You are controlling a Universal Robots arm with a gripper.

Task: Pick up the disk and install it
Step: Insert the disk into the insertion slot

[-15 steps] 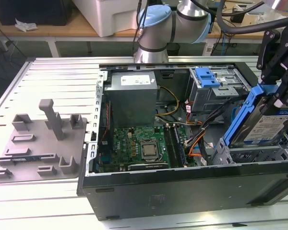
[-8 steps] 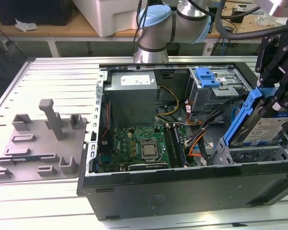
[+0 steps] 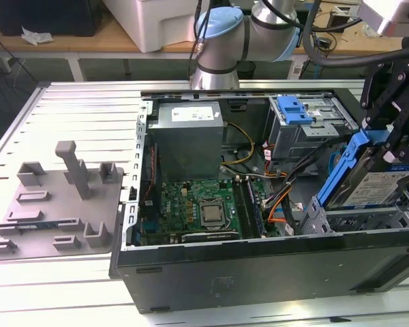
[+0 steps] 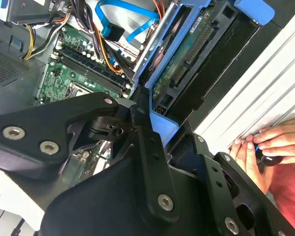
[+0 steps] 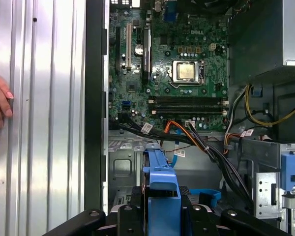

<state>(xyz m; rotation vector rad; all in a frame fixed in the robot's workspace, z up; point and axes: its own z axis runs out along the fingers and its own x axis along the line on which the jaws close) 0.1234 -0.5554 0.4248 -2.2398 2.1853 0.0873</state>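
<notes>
Exterior view: 1 open computer case (image 3: 259,272) lies on the slotted table (image 3: 88,102). The gripper (image 3: 390,144) is at the exterior view's right end of the case, clamped onto the disk (image 3: 378,187). The disk hangs above the metal drive cage (image 3: 341,221), tilted with its label face toward the camera. Its blue rail edge climbs from the cage up to the fingers. The label is blue and white (print too small to read). Around it are the grey power supply box (image 3: 187,139), the motherboard (image 3: 198,211) and 1 bare blue bracket (image 3: 293,109) on the far bay. Orange and black cables (image 3: 286,204) lie just beside the cage. The grey fixture plate (image 3: 54,204) is well apart, outside the case.

Second wrist view: the gripper (image 4: 152,110) linkages fill the foreground. The disk (image 4: 179,73) shows its circuit-board side, long axis running away from the camera. 2 hands are at the table, outside the case wall.

First wrist view: the disk (image 5: 162,184) is seen end-on, with the motherboard (image 5: 172,64) beyond it. The cables (image 5: 196,142) cross between the 2.
</notes>
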